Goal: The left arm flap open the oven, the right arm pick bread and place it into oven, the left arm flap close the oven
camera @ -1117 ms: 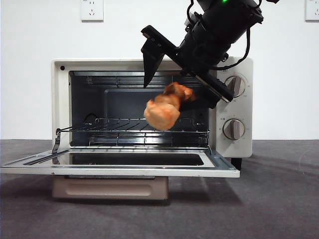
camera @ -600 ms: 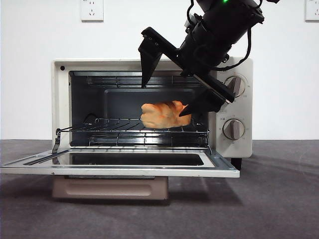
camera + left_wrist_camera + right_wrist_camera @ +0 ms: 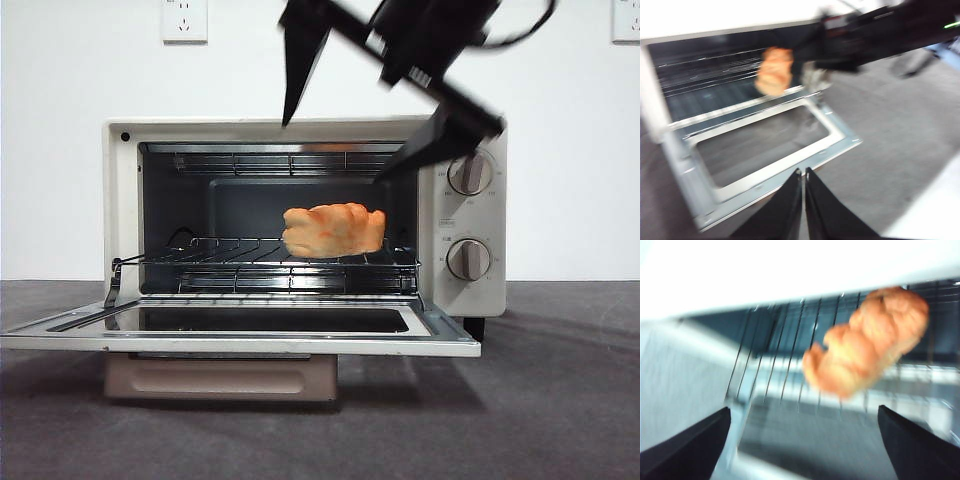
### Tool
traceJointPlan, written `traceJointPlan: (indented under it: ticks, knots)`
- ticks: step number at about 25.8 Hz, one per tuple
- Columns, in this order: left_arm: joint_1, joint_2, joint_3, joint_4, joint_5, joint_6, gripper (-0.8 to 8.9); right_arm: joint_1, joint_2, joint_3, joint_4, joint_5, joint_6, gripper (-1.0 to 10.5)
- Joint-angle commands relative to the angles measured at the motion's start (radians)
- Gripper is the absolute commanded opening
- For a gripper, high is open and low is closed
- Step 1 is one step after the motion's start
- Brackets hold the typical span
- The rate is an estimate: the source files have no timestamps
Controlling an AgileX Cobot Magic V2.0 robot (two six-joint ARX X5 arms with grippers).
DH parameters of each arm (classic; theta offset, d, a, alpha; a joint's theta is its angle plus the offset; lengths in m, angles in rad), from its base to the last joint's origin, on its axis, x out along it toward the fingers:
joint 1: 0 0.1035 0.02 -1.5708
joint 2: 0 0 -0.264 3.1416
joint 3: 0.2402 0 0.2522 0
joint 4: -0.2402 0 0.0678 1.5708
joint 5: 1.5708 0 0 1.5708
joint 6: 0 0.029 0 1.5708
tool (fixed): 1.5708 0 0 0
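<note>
The bread [image 3: 333,230] lies on the wire rack [image 3: 230,252] inside the open oven [image 3: 120,200], long axis running side to side; right gripper [image 3: 370,130] above, fingers apart and empty; left gripper [image 3: 803,175] fingers together.

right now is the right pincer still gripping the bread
No, the bread lies on the wire rack inside the toaster oven, while the right pincer hangs open above it, touching nothing.
</note>
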Motion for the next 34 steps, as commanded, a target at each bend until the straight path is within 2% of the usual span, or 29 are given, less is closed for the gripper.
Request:
traceJointPlan:
  ticks: [1,4,6,11,15,18,22,23,26,29,34]
  knots:
    - [-0.010,0.006,0.018,-0.045,-0.060,0.005,0.15,0.029,-0.111,0.021,-0.137,0.005,-0.140,4.1]
    - [-0.005,0.024,0.016,-0.103,-0.058,-0.075,0.14,0.040,-0.255,0.021,-0.292,0.002,-0.208,2.4]
    - [-0.003,0.040,0.013,-0.120,-0.056,-0.124,0.14,0.040,-0.334,0.021,-0.366,0.001,-0.231,1.8]
    - [0.020,0.107,0.003,-0.117,-0.042,-0.274,0.14,0.039,-0.530,0.021,-0.512,0.001,-0.288,1.2]
    - [0.074,0.200,0.003,-0.108,0.079,-0.352,0.13,0.039,-0.656,0.021,-0.613,-0.007,-0.350,0.6]
    - [0.134,0.288,0.003,-0.063,0.225,-0.359,0.13,0.039,-0.719,0.021,-0.682,-0.028,-0.362,0.3]
    - [0.232,0.410,0.003,0.103,0.426,-0.359,0.14,0.039,-0.763,0.021,-0.739,-0.027,-0.371,0.2]
    - [0.259,0.435,0.003,0.133,0.451,-0.359,0.14,0.039,-0.767,0.021,-0.745,-0.027,-0.371,0.2]
    - [0.367,0.510,0.003,0.186,0.544,-0.341,0.14,0.039,-0.772,0.021,-0.765,-0.029,-0.372,0.2]
    - [0.494,0.570,0.003,0.204,0.684,-0.299,0.14,0.039,-0.772,0.021,-0.780,-0.036,-0.378,0.2]
    - [0.686,0.640,0.003,0.200,0.729,-0.225,0.14,0.039,-0.771,0.021,-0.794,-0.048,-0.399,0.2]
